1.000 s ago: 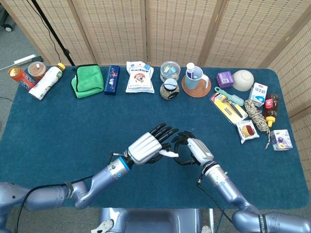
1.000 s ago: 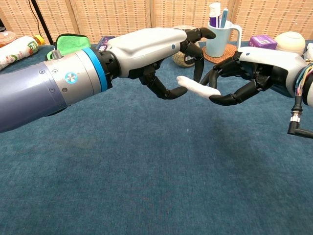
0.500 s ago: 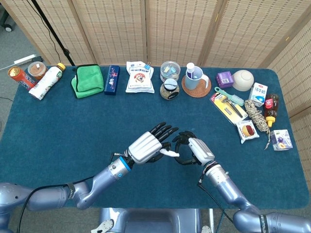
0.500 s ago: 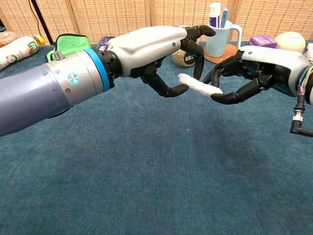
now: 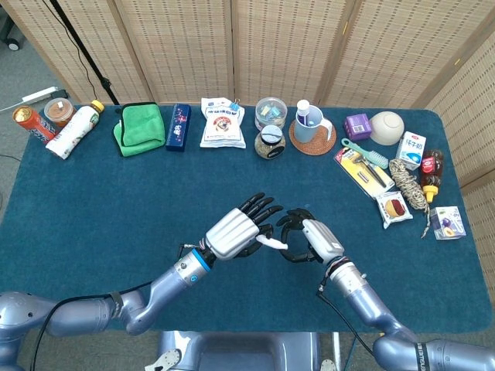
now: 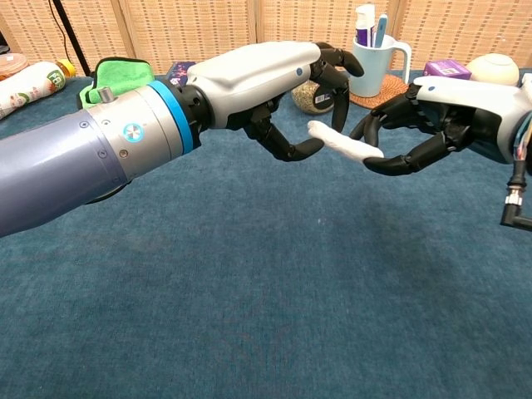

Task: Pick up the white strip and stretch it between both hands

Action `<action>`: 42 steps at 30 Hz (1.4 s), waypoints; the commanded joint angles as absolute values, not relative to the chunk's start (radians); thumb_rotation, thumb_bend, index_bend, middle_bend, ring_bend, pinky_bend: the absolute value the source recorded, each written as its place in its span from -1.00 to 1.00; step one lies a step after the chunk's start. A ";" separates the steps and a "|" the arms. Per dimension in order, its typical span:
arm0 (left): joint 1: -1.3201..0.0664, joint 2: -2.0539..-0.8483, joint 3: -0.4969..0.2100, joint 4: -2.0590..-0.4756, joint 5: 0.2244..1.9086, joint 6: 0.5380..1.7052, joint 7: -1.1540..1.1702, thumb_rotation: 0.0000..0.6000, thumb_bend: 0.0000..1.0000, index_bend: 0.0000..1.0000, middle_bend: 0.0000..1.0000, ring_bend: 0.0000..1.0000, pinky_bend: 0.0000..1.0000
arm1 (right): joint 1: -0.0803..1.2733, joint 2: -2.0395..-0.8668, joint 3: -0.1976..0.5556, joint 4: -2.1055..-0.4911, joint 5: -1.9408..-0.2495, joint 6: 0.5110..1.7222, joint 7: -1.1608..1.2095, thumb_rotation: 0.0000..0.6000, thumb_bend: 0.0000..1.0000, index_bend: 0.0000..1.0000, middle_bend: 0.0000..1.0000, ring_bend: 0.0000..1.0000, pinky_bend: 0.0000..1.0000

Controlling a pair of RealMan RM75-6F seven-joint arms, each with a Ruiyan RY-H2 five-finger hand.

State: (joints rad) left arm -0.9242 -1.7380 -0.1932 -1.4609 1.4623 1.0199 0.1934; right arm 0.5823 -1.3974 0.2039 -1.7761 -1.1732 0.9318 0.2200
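A short white strip (image 6: 345, 143) (image 5: 272, 243) hangs in the air above the blue table (image 5: 108, 201), near its front middle. My left hand (image 6: 270, 83) (image 5: 232, 233) comes in from the left, and its thumb and a finger pinch the strip's left end. My right hand (image 6: 445, 108) (image 5: 315, 239) faces it from the right, fingers curled, and pinches the right end. The strip spans the small gap between the two hands, sloping down to the right in the chest view.
Along the table's back edge stand a green cloth (image 5: 139, 127), a blue box (image 5: 178, 126), a white pouch (image 5: 223, 122), jars (image 5: 271, 114) and a mug (image 5: 309, 125). A bowl (image 5: 387, 127), rope (image 5: 408, 185) and packets lie right; bottles (image 5: 73, 130) lie far left.
Both hands, with the strip between them, have stayed about where they were. The grip on the strip looks the same.
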 commanded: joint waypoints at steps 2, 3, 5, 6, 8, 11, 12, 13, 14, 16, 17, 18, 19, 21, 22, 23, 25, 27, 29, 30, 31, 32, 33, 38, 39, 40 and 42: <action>-0.923 -1.738 -0.197 -1.465 1.455 1.021 0.194 1.00 -0.18 0.54 -0.70 -0.94 -0.91 | 0.581 -1.395 0.204 -1.776 -1.173 0.933 0.222 1.00 0.39 0.36 -0.43 -0.78 -1.00; -0.923 -1.738 -0.198 -1.466 1.453 1.021 0.196 1.00 -0.18 0.56 -0.70 -0.94 -0.90 | 0.580 -1.394 0.204 -1.776 -1.173 0.933 0.225 1.00 0.39 0.36 -0.43 -0.78 -1.00; -0.922 -1.740 -0.199 -1.467 1.450 1.024 0.197 1.00 -0.16 0.58 -0.69 -0.93 -0.90 | 0.578 -1.390 0.203 -1.776 -1.174 0.934 0.227 1.00 0.39 0.36 -0.43 -0.78 -1.00; -0.922 -1.740 -0.199 -1.468 1.449 1.024 0.197 1.00 -0.15 0.59 -0.68 -0.92 -0.90 | 0.577 -1.389 0.203 -1.775 -1.174 0.935 0.228 1.00 0.39 0.36 -0.43 -0.78 -1.00; -0.922 -1.741 -0.199 -1.468 1.447 1.024 0.197 1.00 -0.15 0.60 -0.68 -0.92 -0.90 | 0.576 -1.387 0.203 -1.775 -1.175 0.936 0.230 1.00 0.39 0.36 -0.43 -0.78 -1.00; -0.922 -1.741 -0.197 -1.469 1.443 1.021 0.200 1.00 -0.15 0.62 -0.68 -0.92 -0.90 | 0.574 -1.383 0.203 -1.775 -1.176 0.937 0.234 1.00 0.39 0.36 -0.43 -0.78 -1.00; -0.922 -1.741 -0.197 -1.470 1.442 1.020 0.201 1.00 -0.14 0.62 -0.68 -0.92 -0.90 | 0.574 -1.382 0.203 -1.774 -1.177 0.937 0.235 1.00 0.39 0.37 -0.42 -0.78 -1.00; -0.922 -1.740 -0.197 -1.471 1.441 1.019 0.201 1.00 -0.14 0.62 -0.68 -0.92 -0.90 | 0.574 -1.382 0.203 -1.774 -1.178 0.937 0.236 1.00 0.39 0.37 -0.42 -0.78 -1.00; -0.922 -1.739 -0.197 -1.472 1.439 1.019 0.202 1.00 -0.14 0.63 -0.68 -0.92 -0.90 | 0.574 -1.381 0.203 -1.774 -1.179 0.937 0.237 1.00 0.39 0.37 -0.42 -0.78 -1.00; -0.922 -1.738 -0.198 -1.475 1.436 1.019 0.203 1.00 -0.14 0.64 -0.68 -0.92 -0.90 | 0.574 -1.381 0.203 -1.773 -1.181 0.936 0.238 1.00 0.39 0.37 -0.42 -0.78 -1.00; -0.922 -1.738 -0.199 -1.476 1.436 1.020 0.203 1.00 -0.14 0.65 -0.68 -0.92 -0.90 | 0.573 -1.380 0.203 -1.774 -1.181 0.937 0.239 1.00 0.39 0.37 -0.42 -0.78 -1.00; -0.921 -1.739 -0.200 -1.476 1.435 1.021 0.204 1.00 -0.13 0.66 -0.67 -0.92 -0.90 | 0.573 -1.380 0.203 -1.774 -1.181 0.936 0.239 1.00 0.39 0.37 -0.42 -0.78 -1.00; -0.921 -1.739 -0.200 -1.477 1.435 1.022 0.204 1.00 -0.12 0.66 -0.67 -0.91 -0.90 | 0.573 -1.379 0.203 -1.773 -1.181 0.937 0.239 1.00 0.39 0.37 -0.42 -0.78 -1.00; -0.921 -1.738 -0.200 -1.480 1.433 1.021 0.204 1.00 -0.09 0.67 -0.67 -0.91 -0.90 | 0.573 -1.377 0.203 -1.773 -1.181 0.937 0.239 1.00 0.39 0.37 -0.42 -0.78 -1.00; -0.921 -1.737 -0.200 -1.481 1.432 1.021 0.204 1.00 -0.09 0.67 -0.67 -0.91 -0.90 | 0.572 -1.377 0.203 -1.774 -1.182 0.938 0.239 1.00 0.39 0.37 -0.42 -0.78 -1.00; -0.921 -1.736 -0.200 -1.481 1.432 1.022 0.204 1.00 -0.08 0.68 -0.66 -0.91 -0.90 | 0.572 -1.376 0.203 -1.774 -1.182 0.938 0.239 1.00 0.39 0.38 -0.42 -0.78 -1.00; -0.920 -1.734 -0.201 -1.482 1.431 1.023 0.202 1.00 -0.08 0.69 -0.66 -0.91 -0.90 | 0.571 -1.373 0.202 -1.776 -1.183 0.939 0.237 1.00 0.39 0.38 -0.42 -0.78 -1.00; -0.918 -1.731 -0.202 -1.485 1.429 1.025 0.199 1.00 -0.07 0.69 -0.66 -0.91 -0.89 | 0.570 -1.369 0.202 -1.777 -1.183 0.941 0.235 1.00 0.39 0.38 -0.42 -0.78 -1.00; -0.915 -1.724 -0.202 -1.488 1.429 1.028 0.198 1.00 -0.07 0.70 -0.66 -0.91 -0.89 | 0.568 -1.364 0.202 -1.779 -1.182 0.943 0.233 1.00 0.39 0.38 -0.42 -0.78 -1.00; -0.913 -1.719 -0.202 -1.490 1.429 1.029 0.196 1.00 -0.07 0.71 -0.66 -0.91 -0.89 | 0.567 -1.361 0.202 -1.781 -1.182 0.945 0.232 1.00 0.39 0.38 -0.42 -0.78 -1.00; -0.911 -1.714 -0.201 -1.492 1.430 1.031 0.195 1.00 -0.07 0.71 -0.66 -0.91 -0.89 | 0.566 -1.357 0.202 -1.783 -1.182 0.946 0.231 1.00 0.39 0.38 -0.42 -0.78 -1.00; -0.910 -1.710 -0.201 -1.494 1.430 1.032 0.194 1.00 -0.07 0.72 -0.66 -0.90 -0.89 | 0.565 -1.355 0.202 -1.784 -1.181 0.947 0.231 1.00 0.39 0.38 -0.42 -0.78 -1.00; -0.907 -1.705 -0.201 -1.495 1.430 1.034 0.191 1.00 -0.07 0.72 -0.66 -0.90 -0.89 | 0.563 -1.352 0.202 -1.785 -1.180 0.949 0.230 1.00 0.39 0.38 -0.42 -0.78 -1.00; -0.893 -1.675 -0.201 -1.503 1.431 1.048 0.176 1.00 -0.07 0.73 -0.66 -0.90 -0.89 | 0.555 -1.333 0.198 -1.791 -1.178 0.954 0.225 1.00 0.39 0.38 -0.41 -0.78 -1.00; -0.886 -1.661 -0.204 -1.504 1.430 1.058 0.172 1.00 -0.07 0.73 -0.66 -0.90 -0.89 | 0.551 -1.326 0.197 -1.791 -1.177 0.958 0.223 1.00 0.39 0.38 -0.41 -0.78 -1.00; -0.876 -1.640 -0.204 -1.509 1.431 1.066 0.159 1.00 -0.07 0.73 -0.66 -0.90 -0.89 | 0.546 -1.316 0.194 -1.794 -1.178 0.962 0.220 1.00 0.39 0.38 -0.41 -0.78 -1.00; -0.870 -1.621 -0.203 -1.516 1.435 1.070 0.146 1.00 -0.07 0.73 -0.66 -0.90 -0.89 | 0.541 -1.307 0.192 -1.798 -1.178 0.964 0.222 1.00 0.39 0.38 -0.41 -0.78 -1.00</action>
